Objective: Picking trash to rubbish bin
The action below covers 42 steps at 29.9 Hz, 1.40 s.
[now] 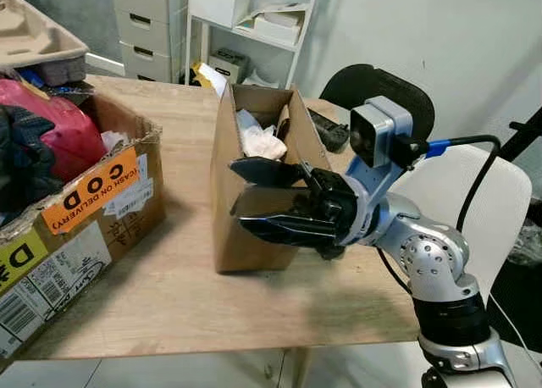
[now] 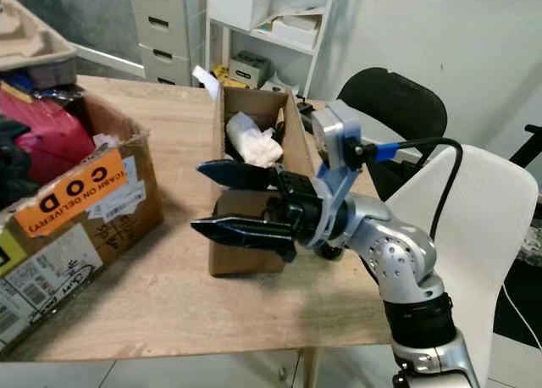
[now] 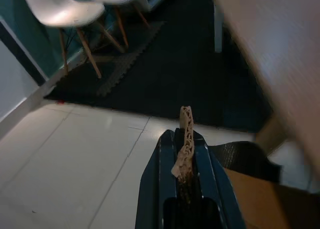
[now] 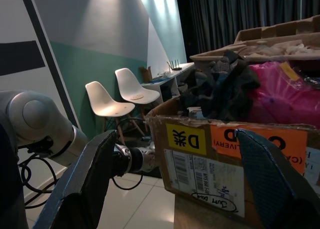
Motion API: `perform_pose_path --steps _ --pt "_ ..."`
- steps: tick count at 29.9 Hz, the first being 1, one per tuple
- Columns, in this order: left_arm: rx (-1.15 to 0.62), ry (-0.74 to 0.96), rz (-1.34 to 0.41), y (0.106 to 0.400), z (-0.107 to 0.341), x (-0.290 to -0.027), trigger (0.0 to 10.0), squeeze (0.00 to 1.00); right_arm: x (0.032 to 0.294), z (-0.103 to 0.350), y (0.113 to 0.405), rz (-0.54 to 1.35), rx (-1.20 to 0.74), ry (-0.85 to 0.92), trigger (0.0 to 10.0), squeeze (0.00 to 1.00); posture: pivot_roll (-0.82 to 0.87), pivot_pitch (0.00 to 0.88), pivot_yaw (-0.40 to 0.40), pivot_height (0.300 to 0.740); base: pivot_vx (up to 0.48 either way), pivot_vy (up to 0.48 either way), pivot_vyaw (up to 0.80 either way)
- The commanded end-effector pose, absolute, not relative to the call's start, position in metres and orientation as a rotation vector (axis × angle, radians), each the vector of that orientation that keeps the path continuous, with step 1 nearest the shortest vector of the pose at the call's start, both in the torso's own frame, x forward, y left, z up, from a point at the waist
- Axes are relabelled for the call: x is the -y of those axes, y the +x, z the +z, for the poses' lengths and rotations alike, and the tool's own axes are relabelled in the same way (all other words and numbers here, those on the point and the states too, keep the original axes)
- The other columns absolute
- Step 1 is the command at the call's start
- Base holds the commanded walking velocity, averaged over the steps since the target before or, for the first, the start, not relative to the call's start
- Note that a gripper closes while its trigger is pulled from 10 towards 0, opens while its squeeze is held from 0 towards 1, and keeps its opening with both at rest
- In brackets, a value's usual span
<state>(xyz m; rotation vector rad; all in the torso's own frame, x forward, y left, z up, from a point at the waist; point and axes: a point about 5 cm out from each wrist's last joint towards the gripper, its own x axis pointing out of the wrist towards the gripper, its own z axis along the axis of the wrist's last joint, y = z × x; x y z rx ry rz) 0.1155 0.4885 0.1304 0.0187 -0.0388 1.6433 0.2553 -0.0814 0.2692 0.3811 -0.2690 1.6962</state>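
Observation:
A narrow open cardboard box stands on the wooden table with crumpled white paper inside it. My right gripper hovers open in front of the box's near right side, fingers pointing left, nothing between them. In the right wrist view the open fingers frame a large carton. My left gripper is held just above table height over the tiled floor beside the table, shut on a thin beige cardboard strip that sticks out past the tips.
A large carton with an orange label, holding a pink bag and dark cloth, fills the table's left. A black chair and a white chair stand at the right. Shelves and drawers line the back wall.

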Motion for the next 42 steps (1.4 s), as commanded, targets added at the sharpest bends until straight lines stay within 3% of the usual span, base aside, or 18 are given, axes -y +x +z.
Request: perform_pose_path --steps 1,12,22,34,39,42 --pt "0.353 0.12 1.593 0.128 0.204 -0.499 10.0 0.0 0.081 0.272 0.25 1.712 0.284 0.366 10.0 0.0 0.09 0.105 -0.07 0.74 0.0 0.0 0.0" --pt "0.336 0.032 1.691 0.112 0.204 -0.51 10.0 0.0 0.081 0.27 0.248 1.689 0.284 0.36 10.0 0.0 0.08 0.107 -0.059 0.74 0.0 0.0 0.0" --pt "0.474 -0.003 1.701 0.109 0.23 -0.512 10.0 0.0 0.08 0.269 0.248 1.694 0.275 0.359 10.0 0.0 0.08 0.108 -0.069 0.74 0.0 0.0 0.0" --pt "0.784 -0.065 1.518 0.117 0.3 -0.51 10.0 0.0 0.079 0.269 0.248 1.692 0.272 0.358 10.0 0.0 0.08 0.101 -0.068 0.74 0.0 0.0 0.0" --pt "0.971 -0.132 1.292 0.126 0.34 -0.502 10.0 0.0 0.077 0.268 0.248 1.692 0.272 0.357 10.0 0.0 0.08 0.097 -0.066 0.74 0.0 0.0 0.0" --pt "1.009 -0.132 1.244 0.128 0.349 -0.499 10.0 0.0 0.077 0.268 0.248 1.692 0.272 0.357 10.0 0.0 0.08 0.097 -0.064 0.74 0.0 0.0 0.0"
